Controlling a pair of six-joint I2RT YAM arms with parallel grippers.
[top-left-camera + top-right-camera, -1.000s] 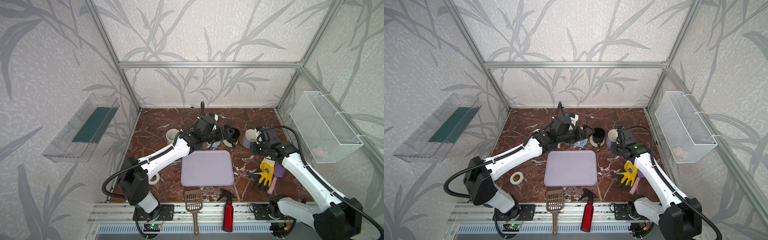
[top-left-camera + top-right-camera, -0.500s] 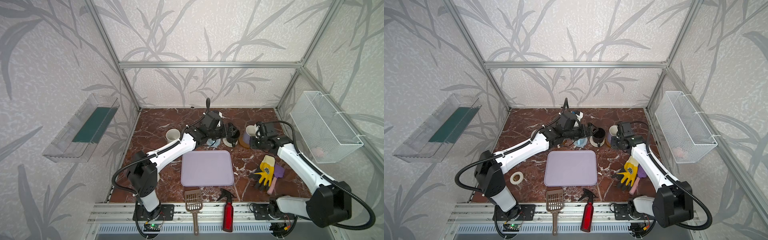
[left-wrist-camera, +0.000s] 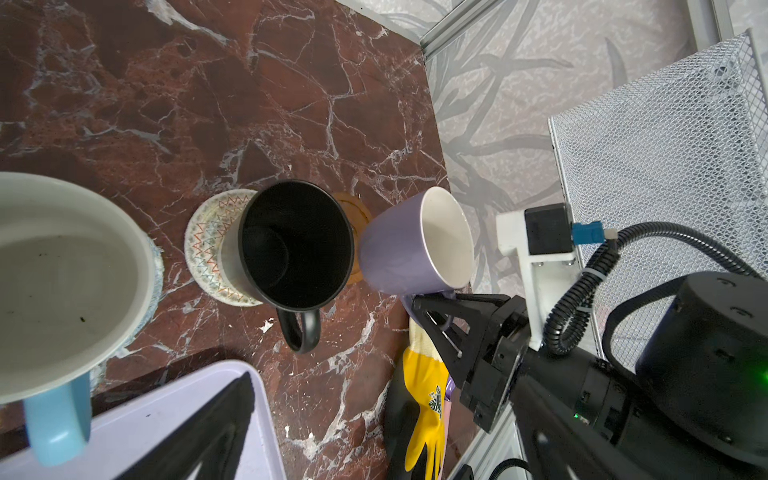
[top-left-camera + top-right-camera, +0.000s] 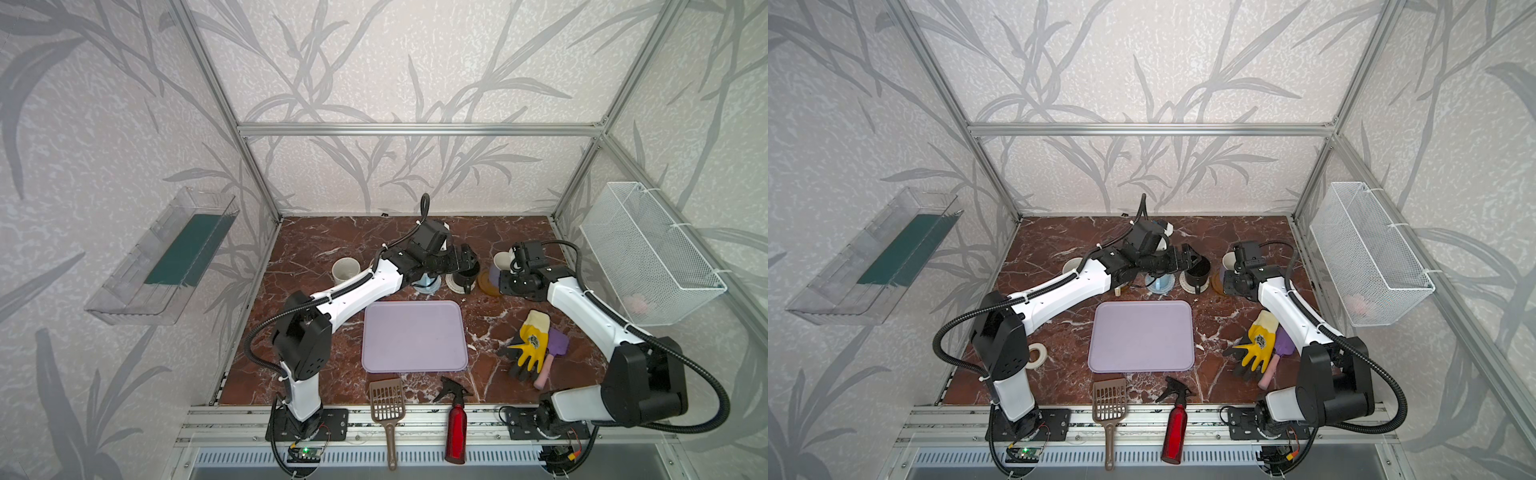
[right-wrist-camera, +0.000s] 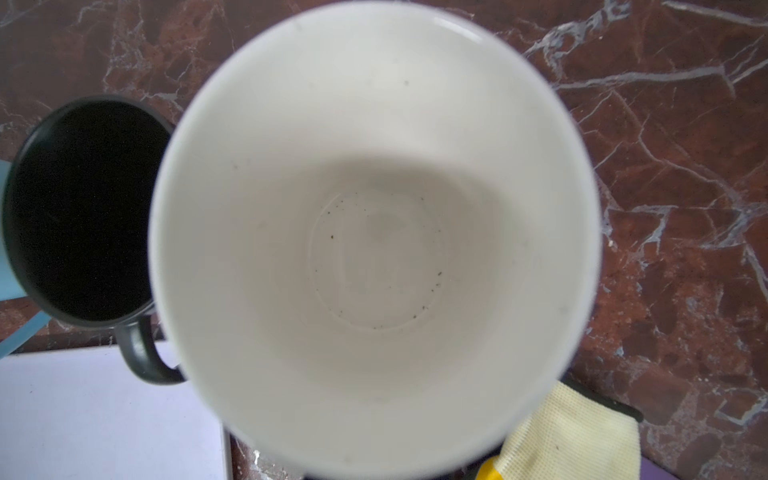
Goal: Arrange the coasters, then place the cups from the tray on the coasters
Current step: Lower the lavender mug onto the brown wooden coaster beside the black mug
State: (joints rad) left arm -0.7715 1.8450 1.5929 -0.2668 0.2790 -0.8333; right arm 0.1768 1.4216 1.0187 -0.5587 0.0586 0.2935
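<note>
The lavender tray [image 4: 413,336] lies bare at the table's middle. My right gripper [image 3: 428,297] is shut on the handle of the lavender cup [image 3: 399,253], which tilts over an amber coaster [image 3: 353,208]; I cannot tell whether they touch. The black cup [image 3: 295,245] stands on the cream coaster [image 3: 208,245]. To its left a light-blue cup [image 3: 62,266] stands on a light-blue coaster [image 3: 158,266]. My left gripper [image 4: 468,257] hangs open over the black cup, holding nothing. A beige cup [image 4: 345,270] stands further left. The lavender cup's white inside [image 5: 374,232] hides the right jaws in the right wrist view.
A yellow-black glove [image 4: 530,345] and a purple brush [image 4: 557,347] lie right of the tray. A brown scoop [image 4: 386,399] and red spray bottle [image 4: 455,419] sit at the front edge, a tape roll [image 4: 1036,355] front left. A wire basket [image 4: 648,249] hangs on the right wall.
The left gripper has shifted a little to the right, over the black cup, still open. The right gripper has carried the lavender cup slightly back, over the amber coaster.
</note>
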